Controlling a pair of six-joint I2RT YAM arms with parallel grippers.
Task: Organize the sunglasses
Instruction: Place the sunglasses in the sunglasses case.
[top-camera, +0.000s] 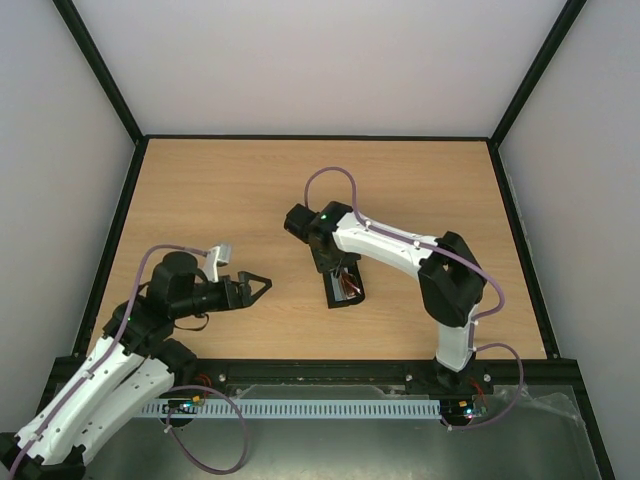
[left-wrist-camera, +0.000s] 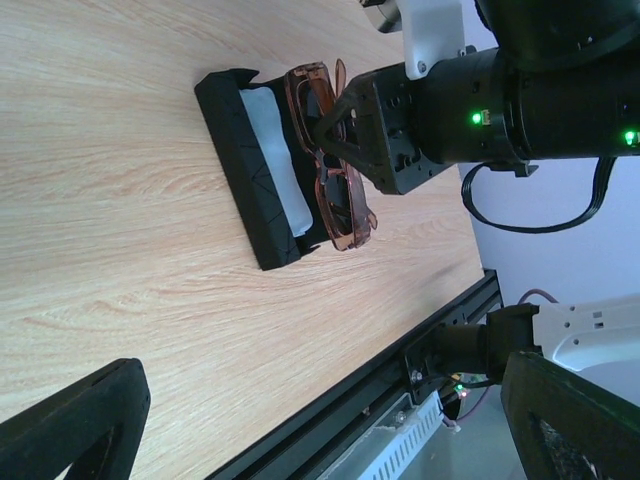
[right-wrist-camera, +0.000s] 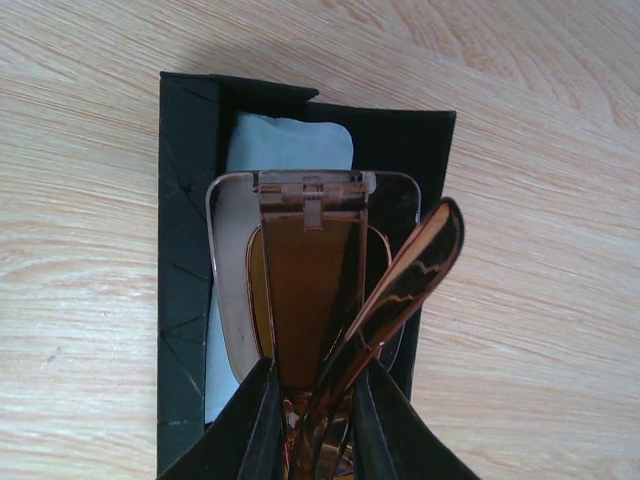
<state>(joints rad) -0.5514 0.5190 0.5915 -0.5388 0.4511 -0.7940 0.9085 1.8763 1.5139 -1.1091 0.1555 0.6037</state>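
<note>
Right wrist: sunglasses (right-wrist-camera: 310, 285), thin glossy brown frame

One sunglasses (left-wrist-camera: 340, 205), one case (left-wrist-camera: 240, 150), one cloth (left-wrist-camera: 277, 165)

left tool (top-camera: 262, 289) spread wide, right tool (right-wrist-camera: 318, 428) clamped narrow.

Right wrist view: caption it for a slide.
Right gripper holds brown sunglasses over open black case containing blue cloth.
</note>
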